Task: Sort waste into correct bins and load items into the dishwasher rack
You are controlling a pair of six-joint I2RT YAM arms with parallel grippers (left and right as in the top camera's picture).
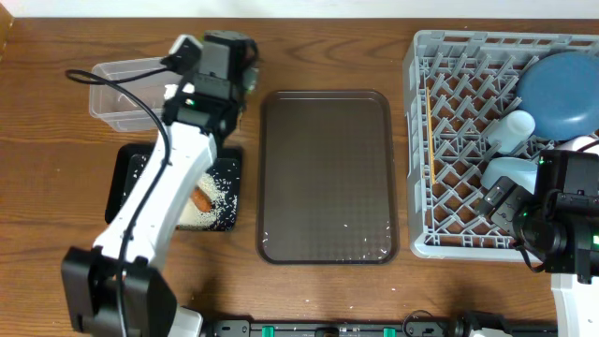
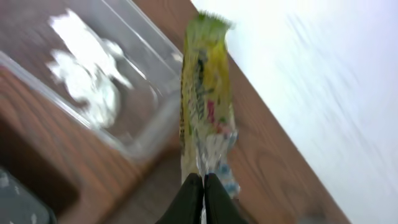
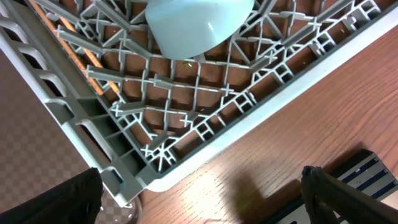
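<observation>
Currently: rack (image 1: 413, 112) loaded; rice (image 1: 221, 193), carrot (image 1: 200, 199) in black tray (image 1: 125, 187); tissue (image 2: 84, 81) in tub (image 1: 112, 71); wrapper (image 2: 205, 112) outstanding, pinched by left gripper (image 2: 203, 186); right gripper (image 3: 200, 186) spread.

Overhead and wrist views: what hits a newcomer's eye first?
The green-yellow wrapper pinched in the shut left gripper, next to the clear tub that holds a white tissue. Then the big grey rack at the right, with the dark blue bowl in its far corner.
</observation>
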